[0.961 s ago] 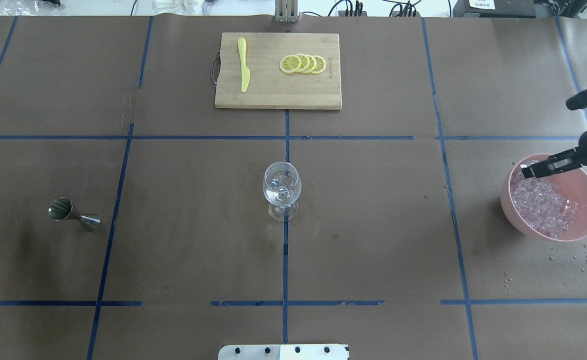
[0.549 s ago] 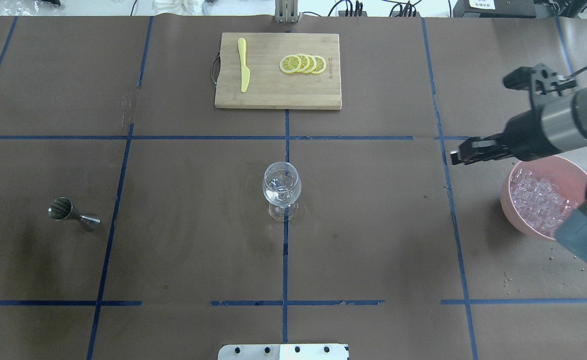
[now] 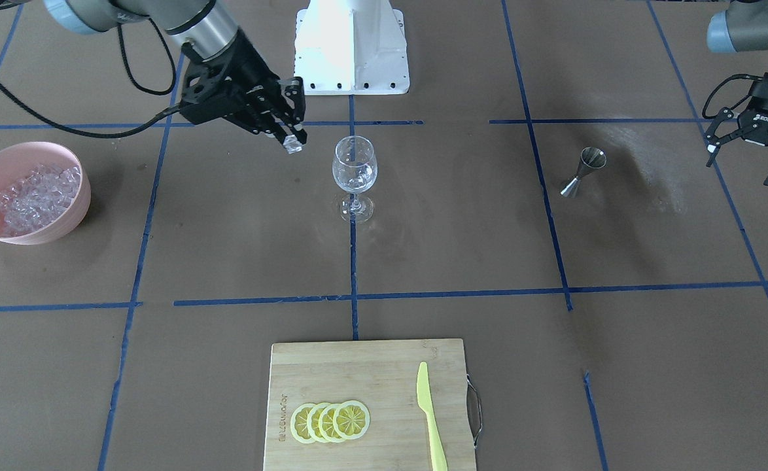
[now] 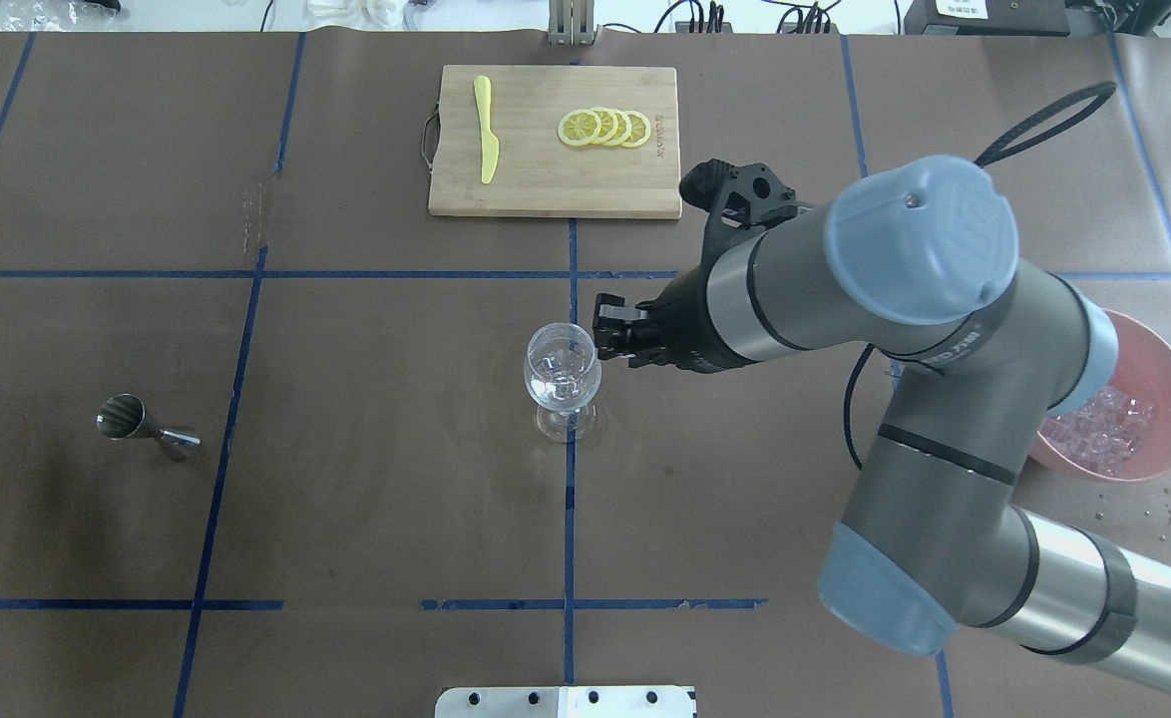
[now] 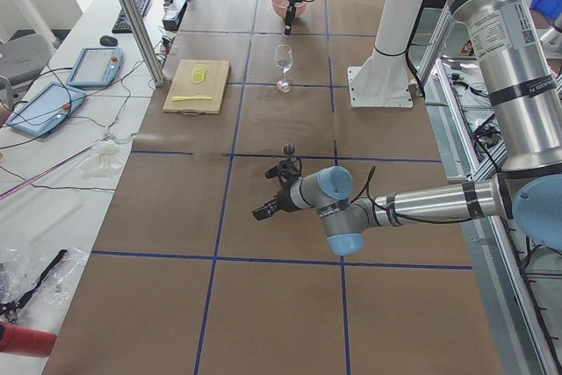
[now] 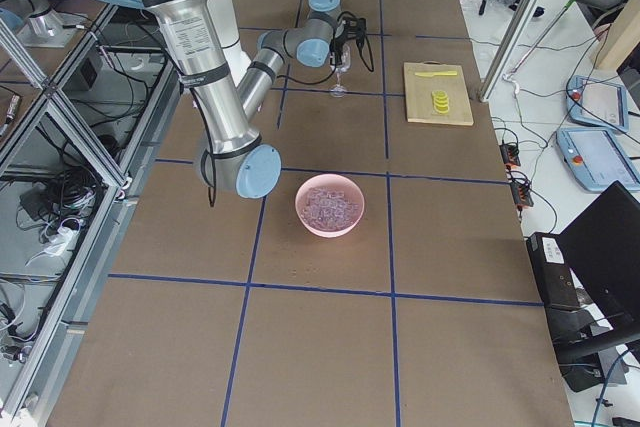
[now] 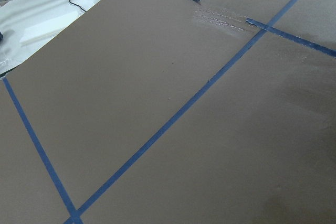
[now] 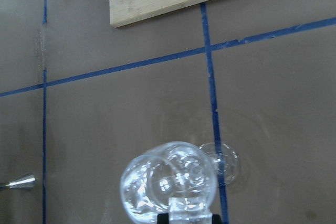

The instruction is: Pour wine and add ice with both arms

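Right gripper [image 3: 290, 139], clamped on 1 ice cube [image 3: 293, 148], hangs just left of the centre wine glass [image 3: 354, 165]; the drop is pending. Left gripper [image 3: 750, 167], upper right, has its jaws apart and empty.

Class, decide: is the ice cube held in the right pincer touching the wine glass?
Apart. The front-facing view shows bare table between the ice cube and the wine glass.

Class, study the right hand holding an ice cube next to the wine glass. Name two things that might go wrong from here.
1. The ice cube in the right hand appears beside the wine glass, not over its mouth; released now, it would likely land on the table.
2. The hand is close to the rim of this tall, thin-stemmed glass; a small overshoot might knock it over.
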